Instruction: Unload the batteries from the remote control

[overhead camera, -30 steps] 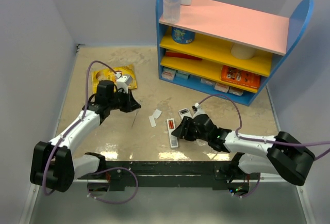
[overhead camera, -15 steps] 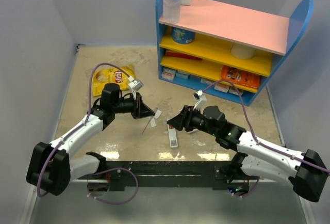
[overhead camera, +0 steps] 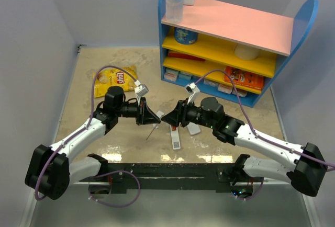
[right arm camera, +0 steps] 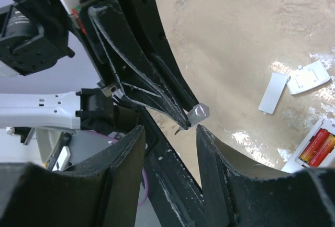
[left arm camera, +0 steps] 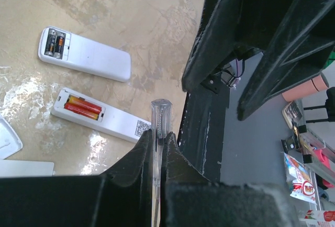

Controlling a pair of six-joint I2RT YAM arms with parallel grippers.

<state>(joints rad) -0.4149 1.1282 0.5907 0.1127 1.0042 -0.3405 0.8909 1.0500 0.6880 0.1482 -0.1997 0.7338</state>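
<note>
remote control (right arm camera: pixel 310 160): cut by the right wrist view's edge, only its slot end shows
batteries (right arm camera: pixel 320 144): lower ends in view
pale stick (left arm camera: pixel 158 120): lower length buried between left tool (left arm camera: pixel 158 135) fingers

"Lay's" on yellow bag (overhead camera: pixel 111 76)
</note>
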